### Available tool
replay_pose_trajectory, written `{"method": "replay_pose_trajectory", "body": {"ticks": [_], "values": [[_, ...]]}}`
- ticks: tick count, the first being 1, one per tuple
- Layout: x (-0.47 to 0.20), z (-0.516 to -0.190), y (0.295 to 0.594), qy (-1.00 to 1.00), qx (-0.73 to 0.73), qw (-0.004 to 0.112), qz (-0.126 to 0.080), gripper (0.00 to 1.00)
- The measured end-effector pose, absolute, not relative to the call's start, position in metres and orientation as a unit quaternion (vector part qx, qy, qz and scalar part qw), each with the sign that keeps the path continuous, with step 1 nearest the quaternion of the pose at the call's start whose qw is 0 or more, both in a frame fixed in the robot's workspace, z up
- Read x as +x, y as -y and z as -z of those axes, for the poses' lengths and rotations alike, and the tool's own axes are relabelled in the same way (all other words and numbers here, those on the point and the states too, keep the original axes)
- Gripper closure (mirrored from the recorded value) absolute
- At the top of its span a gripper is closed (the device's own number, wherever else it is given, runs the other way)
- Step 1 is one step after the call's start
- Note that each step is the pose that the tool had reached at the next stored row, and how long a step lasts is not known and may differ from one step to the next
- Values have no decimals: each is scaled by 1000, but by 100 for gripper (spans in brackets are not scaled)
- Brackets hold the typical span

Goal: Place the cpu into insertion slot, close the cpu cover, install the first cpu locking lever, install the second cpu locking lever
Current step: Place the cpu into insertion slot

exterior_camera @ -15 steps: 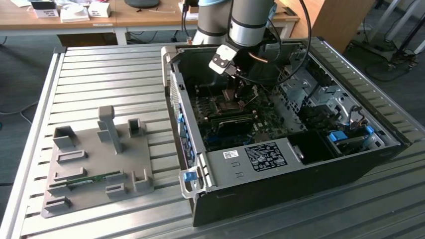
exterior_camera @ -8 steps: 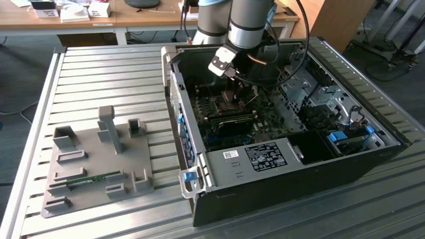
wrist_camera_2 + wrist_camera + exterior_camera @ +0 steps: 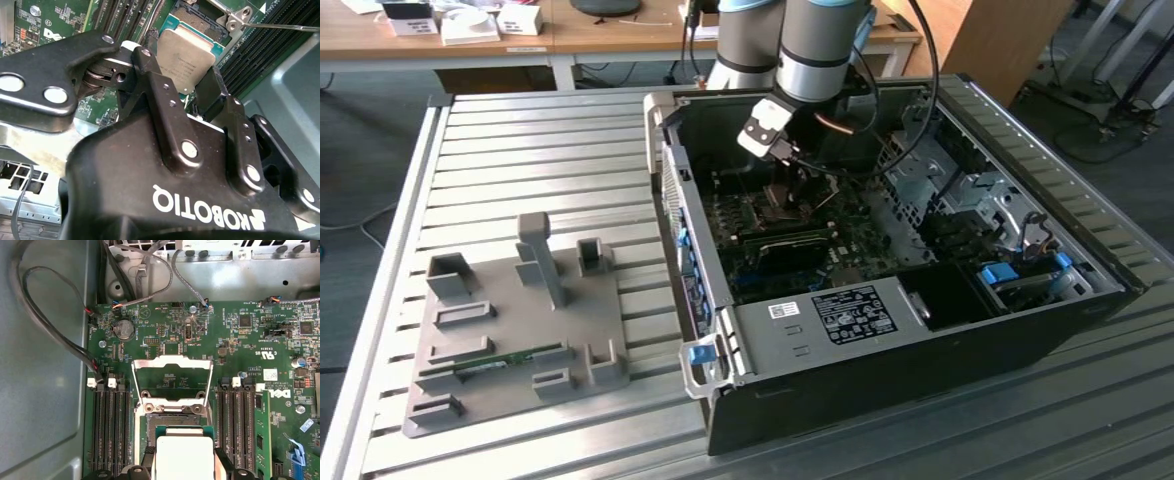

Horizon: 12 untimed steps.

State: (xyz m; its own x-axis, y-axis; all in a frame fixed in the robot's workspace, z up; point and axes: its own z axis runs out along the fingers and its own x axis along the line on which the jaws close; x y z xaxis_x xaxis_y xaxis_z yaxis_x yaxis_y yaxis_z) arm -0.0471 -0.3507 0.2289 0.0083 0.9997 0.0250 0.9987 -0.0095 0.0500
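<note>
Gripper (image 3: 787, 185) down inside the open computer case (image 3: 854, 370), on the end of the arm (image 3: 821, 50), as seen in the exterior view. Holds the cpu (image 3: 186, 52) between two black fingers (image 3: 155, 80), one on each side, pressing on its edges, pale silver face plain to see in both wrist views. Hangs right over the insertion slot (image 3: 167, 421) on the green board (image 3: 240, 340), hiding most of the dark square socket in the first wrist view, with just a strip left in sight past the far edge of the chip. Touching the socket or just above it: cannot tell. Cpu cover (image 3: 172, 359) flipped open, swung back away from the slot, with green board seen through its cut-out middle. Long black memory slots (image 3: 110, 430) on both sides of the socket. Thin wire lever (image 3: 280, 25) sticking out near the socket in the second wrist view. Case resting on the ridged metal tabletop (image 3: 520, 150), with a grey holder tray (image 3: 507, 330) near it, toward the exterior view's left.
</note>
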Motion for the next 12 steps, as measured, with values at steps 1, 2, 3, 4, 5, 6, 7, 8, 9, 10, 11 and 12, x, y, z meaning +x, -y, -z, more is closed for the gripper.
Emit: {"method": "replay_pose_trajectory", "body": {"ticks": [1, 2, 3, 4, 5, 6, 7, 8, 9, 10, 11, 12], "values": [[-47, -229, 351, -704, 710, 9, -26, 46], [-47, -228, 351, -704, 710, 9, -27, 46], [-47, -228, 351, -704, 710, 9, -27, 46], [-47, -228, 351, -704, 710, 9, -26, 46], [-47, -227, 351, -704, 710, 9, -26, 46], [-47, -227, 351, -704, 710, 9, -26, 46], [-47, -227, 351, -704, 710, 9, -26, 46], [-47, -227, 351, -704, 710, 9, -26, 46], [-47, -227, 351, -704, 710, 9, -26, 46], [-47, -227, 351, -704, 710, 9, -26, 46], [-47, -226, 351, -704, 710, 9, -26, 46], [-47, -226, 351, -704, 710, 9, -26, 46]]}}
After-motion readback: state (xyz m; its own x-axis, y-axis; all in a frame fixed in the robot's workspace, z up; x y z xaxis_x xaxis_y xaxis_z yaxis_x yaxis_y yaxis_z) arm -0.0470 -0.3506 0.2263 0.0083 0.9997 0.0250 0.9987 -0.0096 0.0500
